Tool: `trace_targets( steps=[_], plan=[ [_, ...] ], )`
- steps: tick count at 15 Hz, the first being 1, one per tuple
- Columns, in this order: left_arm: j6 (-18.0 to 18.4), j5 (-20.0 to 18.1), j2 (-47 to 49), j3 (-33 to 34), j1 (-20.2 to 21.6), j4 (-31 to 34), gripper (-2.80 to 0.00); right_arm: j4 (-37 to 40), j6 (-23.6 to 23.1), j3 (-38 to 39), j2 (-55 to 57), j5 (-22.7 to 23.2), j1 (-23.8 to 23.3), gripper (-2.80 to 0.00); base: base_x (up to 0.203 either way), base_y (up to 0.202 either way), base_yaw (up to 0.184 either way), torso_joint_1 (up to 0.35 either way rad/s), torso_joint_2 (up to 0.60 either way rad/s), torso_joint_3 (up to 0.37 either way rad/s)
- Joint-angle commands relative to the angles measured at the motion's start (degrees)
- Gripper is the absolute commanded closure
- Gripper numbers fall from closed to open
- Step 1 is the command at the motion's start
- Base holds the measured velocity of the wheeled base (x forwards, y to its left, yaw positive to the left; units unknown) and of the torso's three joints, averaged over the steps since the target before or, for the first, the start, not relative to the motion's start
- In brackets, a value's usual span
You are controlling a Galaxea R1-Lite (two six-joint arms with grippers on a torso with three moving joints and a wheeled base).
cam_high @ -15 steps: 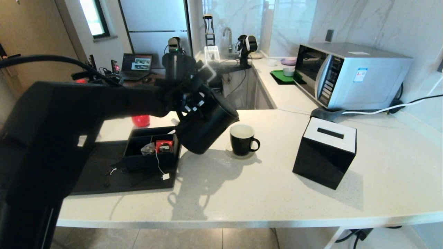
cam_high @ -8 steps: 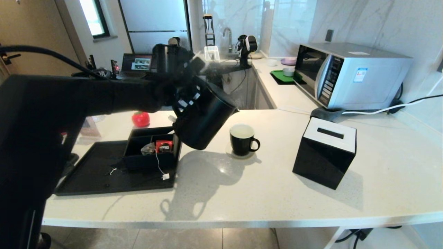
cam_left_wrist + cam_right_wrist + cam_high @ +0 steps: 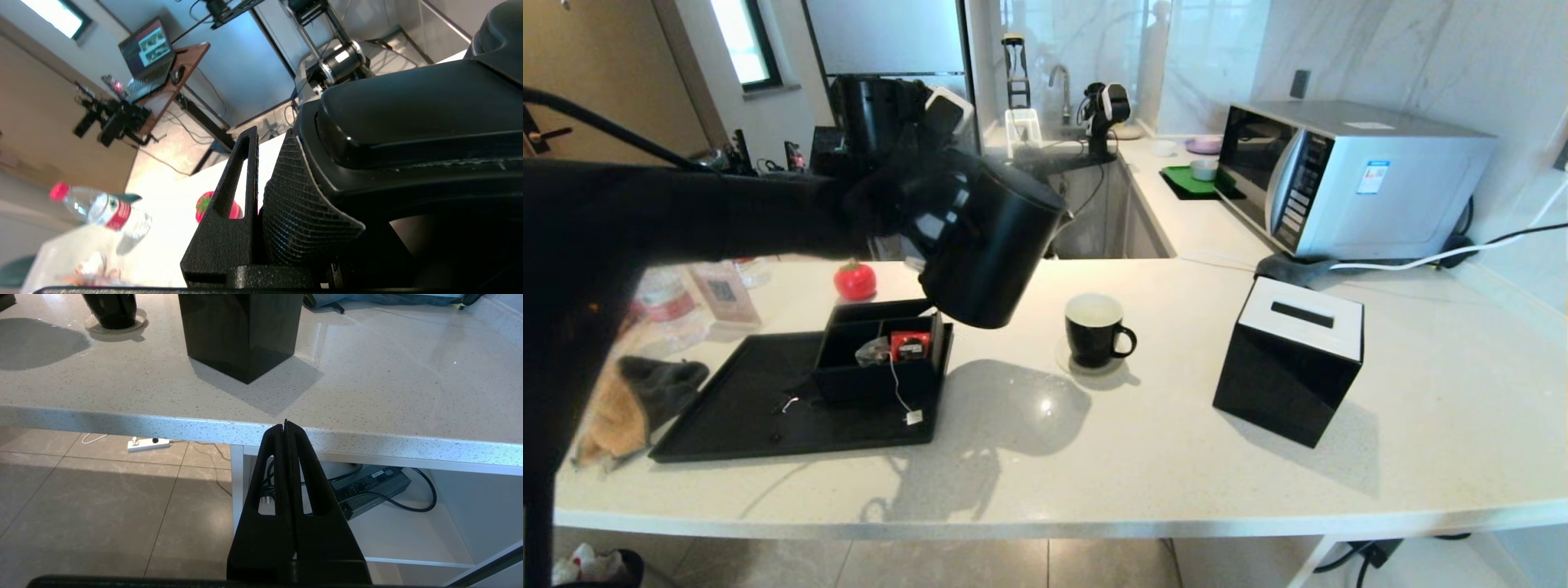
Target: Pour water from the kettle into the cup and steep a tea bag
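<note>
Kettle point(image 3: 980, 245) is in my left gripper point(image 3: 261, 196), clenched on its handle: in the left wrist view one finger point(image 3: 229, 204) and a mesh pad press against the black handle loop. In the head view it hangs in the air, tipped, spout toward 3 o'clock, well above the counter point(image 3: 1176, 457) and apart from everything on it.

Scanning from 9 o'clock across:
- cloth point(image 3: 629, 400) at the counter's edge, touching the tray's corner
- clear bottle point(image 3: 102, 208) with red cap, standing upright beyond the tray
- black tray point(image 3: 735, 416) with a black box point(image 3: 874, 359) standing on it
- tea bag point(image 3: 872, 351) sits in the box next to a red packet point(image 3: 909, 345); its string runs over the box wall, tag point(image 3: 914, 417) resting on the tray's 3 o'clock corner
- red tomato-shaped thing point(image 3: 855, 279) at 12 o'clock of the box
- cup point(image 3: 1097, 329) upright on the counter, at 3 o'clock of the tray, handle pointing to 3 o'clock; white inside, I cannot tell how much water is in it. Kettle is up at its 10 o'clock, spout short of the rim.
- black tissue box point(image 3: 1290, 359) at 3 o'clock of the cup, well apart
- microwave point(image 3: 1347, 175) at the far wall, 1 o'clock

My right gripper point(image 3: 286, 428) is parked just off the counter's near edge, higher than its top, fingers pressed together, nothing between them.
</note>
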Motion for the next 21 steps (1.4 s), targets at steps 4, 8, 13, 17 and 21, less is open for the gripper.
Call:
trace_targets(
  steps=[4,8,13,17,21],
  plan=[
    [-3.95,0.11,-10.40,11.93,4.15,-6.87,0.00,0.02,-0.03,-0.02,0.07,0.02,0.02,0.00,0.000,0.000,0.000,0.000,0.00,0.000],
    [-8.26,-0.13,-19.70,23.82,10.23,-10.64,0.00,0.02,-0.03,-0.02,0.07,0.02,0.02,0.00,0.000,0.000,0.000,0.000,0.00,0.000],
    [-14.69,-1.79,-30.82,38.29,18.83,-12.18,0.00,0.02,-0.03,-0.02,0.07,0.02,0.04,0.00,0.000,0.000,0.000,0.000,0.00,0.000],
    [-19.18,-3.93,-38.59,47.97,26.86,-12.25,0.00,0.02,-0.03,-0.02,0.07,0.04,0.02,0.00,0.000,0.000,0.000,0.000,0.00,0.000],
    [-20.23,-9.61,-43.12,54.46,36.06,-12.26,0.00,0.02,-0.03,-0.02,0.07,0.02,0.02,0.00,0.000,0.000,0.000,0.000,0.00,0.000]
  ],
)
